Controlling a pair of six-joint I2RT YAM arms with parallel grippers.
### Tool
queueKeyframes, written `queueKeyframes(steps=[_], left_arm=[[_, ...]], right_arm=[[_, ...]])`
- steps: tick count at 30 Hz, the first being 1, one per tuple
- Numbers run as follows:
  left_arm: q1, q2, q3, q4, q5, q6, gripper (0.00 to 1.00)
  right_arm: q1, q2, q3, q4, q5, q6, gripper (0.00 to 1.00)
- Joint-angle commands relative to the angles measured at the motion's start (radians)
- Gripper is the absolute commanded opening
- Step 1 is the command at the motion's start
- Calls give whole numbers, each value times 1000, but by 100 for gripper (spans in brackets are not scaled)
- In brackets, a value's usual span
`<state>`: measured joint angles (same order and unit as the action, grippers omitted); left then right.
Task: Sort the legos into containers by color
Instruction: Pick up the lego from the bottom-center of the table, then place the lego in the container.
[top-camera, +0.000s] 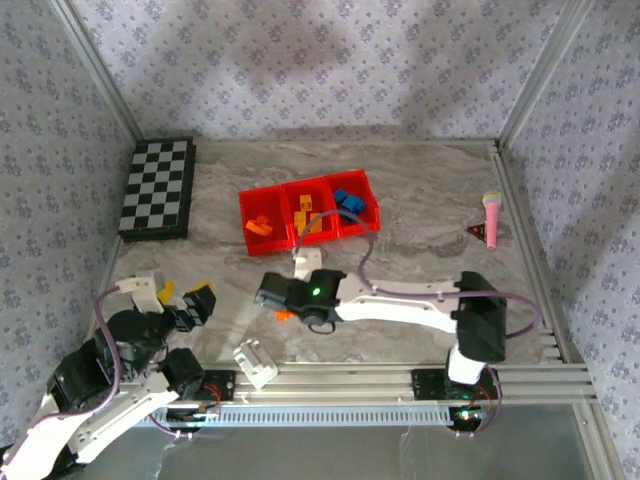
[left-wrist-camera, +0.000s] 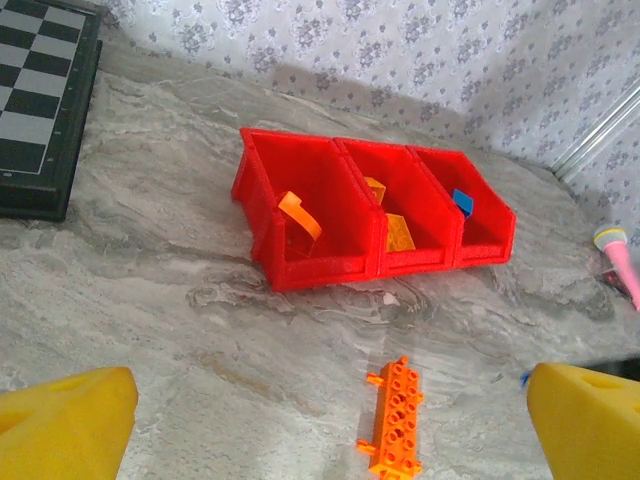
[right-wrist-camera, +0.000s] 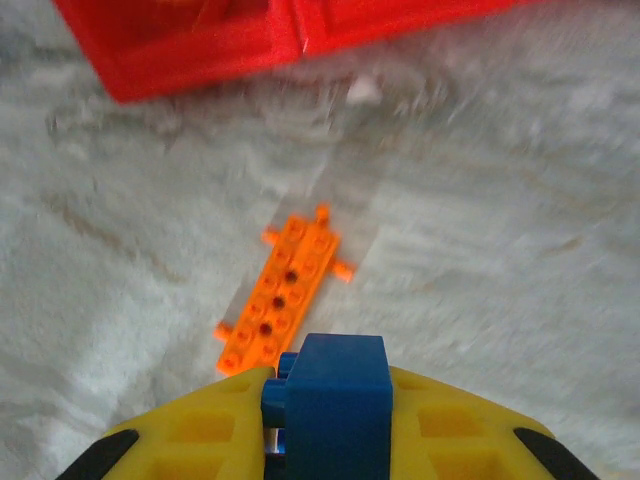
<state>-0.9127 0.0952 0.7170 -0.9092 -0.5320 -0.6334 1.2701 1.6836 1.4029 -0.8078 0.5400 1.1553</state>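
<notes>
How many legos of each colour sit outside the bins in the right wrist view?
Orange lego: 1, flat on the table
Blue lego: 1, held in the right gripper
Yellow: 0
Total: 2

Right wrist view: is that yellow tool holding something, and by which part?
Yes. The right tool is shut on a blue lego. Its yellow fingers pinch the brick's two opposite sides, and the brick's front end sticks out past them.

We take this for a robotics lab cell: a marbled worktop (top-camera: 420, 260) framed by aluminium rails (top-camera: 340, 378) and boxed in by floral-papered wall panels (top-camera: 300, 60).
</notes>
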Motion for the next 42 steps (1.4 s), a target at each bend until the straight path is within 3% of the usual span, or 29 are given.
queueKeyframes(steps=[1,4,9,14,20,27,34,39,42], left_arm=[[-8,54,-5,38,41,19,100],[-8,102,-8,55,81,35,100],[-8,193,-8,83,166,67,100],[-8,262,-4,89,200,83,100],[-9,275,-4,92,195,88,100],[-8,277,-4,93,195,90,100],[-8,279,-4,96,193,92,100],[-9,284,-4,95,192,93,100],[-8,289,-4,96,195,95,100]], right_arm=[[-106,-62,-19,-69,42,-148,25],[-225,-99,-19,-20,-2,-274,25],[-458,-102,4,102,-191,-442,23],[-644,27,148,108,-334,-518,21],[-766,244,354,88,-465,-577,21],[-825,506,615,34,-551,-581,22],[-828,628,754,-8,-569,-571,26],[-831,631,748,-10,-571,-571,35],[-830,616,730,-5,-574,-582,47]])
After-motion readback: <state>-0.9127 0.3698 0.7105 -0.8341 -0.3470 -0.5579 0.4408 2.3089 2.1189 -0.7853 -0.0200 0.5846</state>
